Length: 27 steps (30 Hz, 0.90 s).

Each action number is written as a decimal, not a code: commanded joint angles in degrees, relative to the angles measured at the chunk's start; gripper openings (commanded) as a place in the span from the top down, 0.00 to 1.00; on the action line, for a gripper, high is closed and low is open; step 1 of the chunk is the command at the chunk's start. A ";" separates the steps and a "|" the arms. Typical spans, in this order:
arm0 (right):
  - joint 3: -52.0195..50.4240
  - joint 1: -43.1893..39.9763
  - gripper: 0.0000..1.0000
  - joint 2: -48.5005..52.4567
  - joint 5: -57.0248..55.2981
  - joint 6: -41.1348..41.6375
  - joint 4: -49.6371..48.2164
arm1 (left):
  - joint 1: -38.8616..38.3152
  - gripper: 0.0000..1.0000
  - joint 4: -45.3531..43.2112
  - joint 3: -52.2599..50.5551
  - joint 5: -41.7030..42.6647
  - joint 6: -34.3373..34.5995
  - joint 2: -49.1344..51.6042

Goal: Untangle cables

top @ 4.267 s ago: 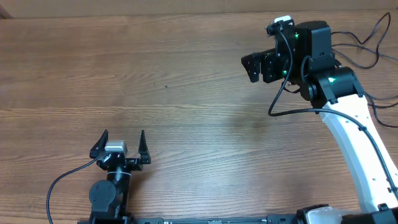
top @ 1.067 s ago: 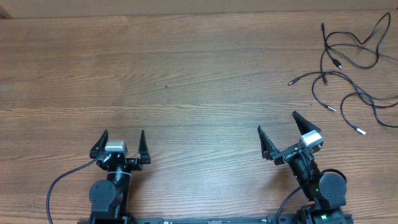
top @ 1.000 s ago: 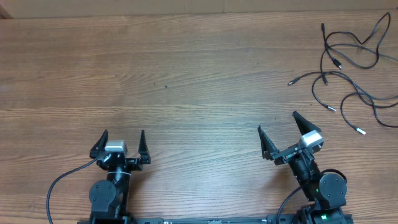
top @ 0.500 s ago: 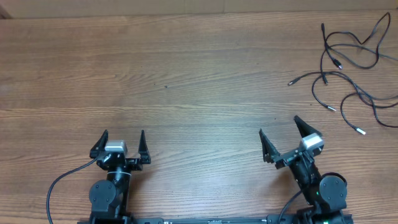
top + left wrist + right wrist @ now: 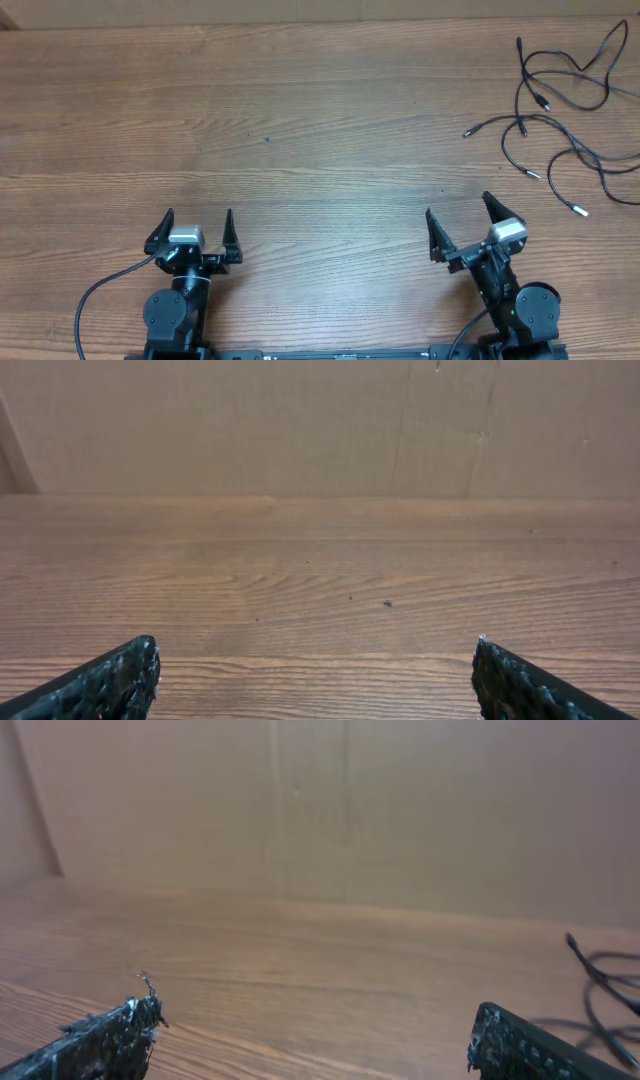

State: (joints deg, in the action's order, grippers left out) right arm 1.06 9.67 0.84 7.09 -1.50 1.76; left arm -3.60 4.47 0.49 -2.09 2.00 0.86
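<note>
The cables [image 5: 565, 95] are thin black cords with small silver-tipped plugs, spread loose in loops at the table's far right corner; part of them [image 5: 605, 995] shows at the right edge of the right wrist view. My right gripper [image 5: 459, 212] rests near the front edge at the right, open and empty, well short of the cables. My left gripper [image 5: 198, 215] sits at the front left, open with only bare wood between its fingers [image 5: 110, 680]. In the right wrist view the fingertips [image 5: 110, 1035] stand wide apart.
The wooden table [image 5: 300, 130] stretches between the arms and the cords. A cardboard-coloured wall [image 5: 300, 420] runs along the table's far edge. The left arm's own thick black wire [image 5: 100, 295] curls beside its base.
The right arm, earlier reaching over the far right corner, has drawn back to the front edge; in the last second its gripper shifted slightly right. The left arm has not moved.
</note>
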 commanded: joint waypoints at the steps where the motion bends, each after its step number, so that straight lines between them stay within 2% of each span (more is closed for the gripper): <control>1: -0.63 -2.97 0.00 -0.72 -0.61 0.00 1.51 | 0.68 0.00 -0.04 -0.20 0.59 0.96 -0.66; 14: -0.68 -11.67 0.00 -0.72 2.03 0.24 2.08 | 0.68 0.00 -0.04 -0.20 0.61 0.98 -0.66; 22: -0.68 -12.28 0.00 -0.72 2.01 -0.55 2.03 | 0.68 0.00 -0.04 -0.20 0.61 0.96 -0.66; 27: -0.68 -12.26 0.00 -0.72 5.75 -6.99 1.73 | 0.68 0.00 -0.04 -0.20 0.61 0.96 -0.66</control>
State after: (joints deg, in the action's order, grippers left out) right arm 1.06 -2.26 0.84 10.22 -4.23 4.01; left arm -3.60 4.47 0.49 -2.09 2.00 0.86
